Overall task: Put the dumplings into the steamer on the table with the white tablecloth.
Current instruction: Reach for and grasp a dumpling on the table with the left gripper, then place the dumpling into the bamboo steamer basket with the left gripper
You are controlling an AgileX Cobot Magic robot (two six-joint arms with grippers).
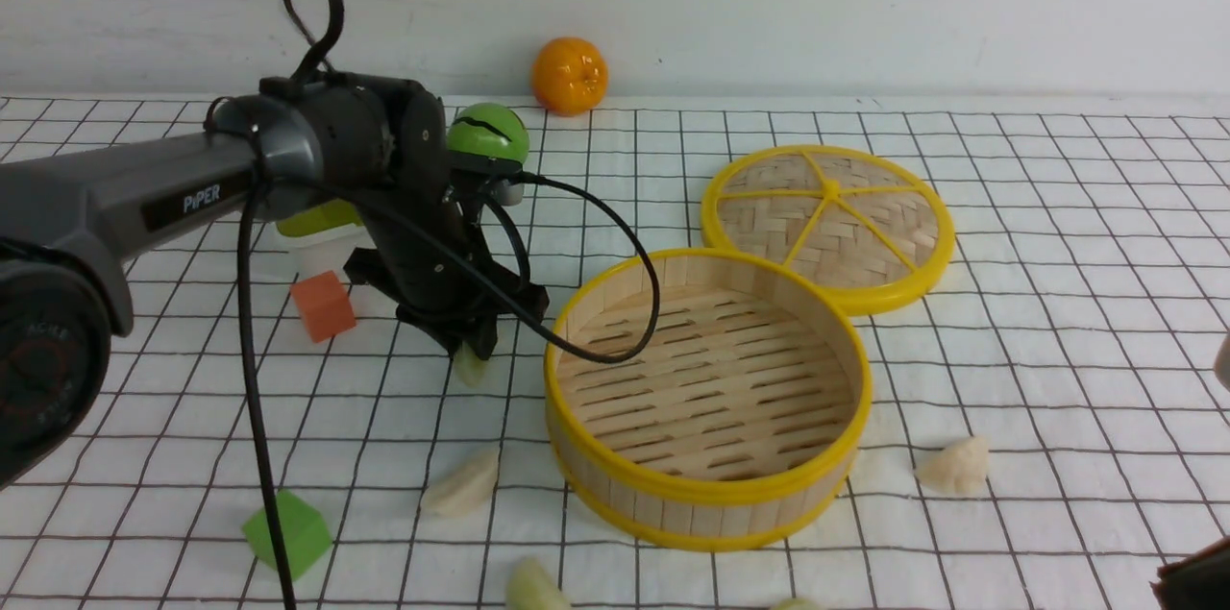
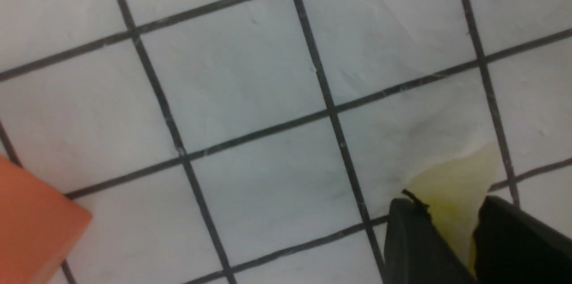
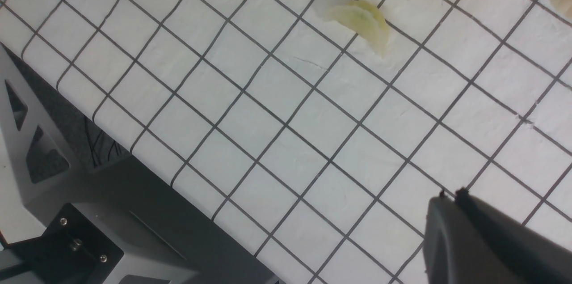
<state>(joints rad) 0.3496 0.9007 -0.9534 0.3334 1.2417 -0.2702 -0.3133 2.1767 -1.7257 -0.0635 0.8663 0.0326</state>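
**Reader:** Left third of the front view: what is shown?

**Arm:** My left claw (image 1: pixel 476 339) points down at the tabletop (image 1: pixel 1057 255). It stands narrow, pinching the held dumpling (image 2: pixel 451 181) between its fingers. Much of that pale yellow-green body shows beyond the tips. It sits just left of the steamer (image 1: pixel 711 493), low over the white tablecloth (image 2: pixel 250 96); I cannot tell whether it touches the cloth.

**Reader:** Hazard at that point?

**Arm:** I judge the hold to be shallow. A soft, tapering piece may squeeze out on the lift. If I carry it across too low, it may strike the basket's near wall. My wrist cable (image 1: pixel 615 341) loops in front of the left rim and might catch there. The orange cube (image 1: pixel 323 305), to the left of the claw, lies off that path.

**Reader:** Centre and right?

**Arm:** The steamer is empty, with the lid (image 1: pixel 828 226) flat just behind it. A cream dumpling (image 1: pixel 464 485) and a green-tinted dumpling (image 1: pixel 533 586) lie at lower centre, and the right-hand dumpling (image 1: pixel 953 468) lies beside the basket's right wall. A knock to the basket could scatter all three. My right claw (image 3: pixel 449 197), at lower right, is pressed closed on nothing and well apart from the steamer. I expect trouble from it only if both arms reach in together.
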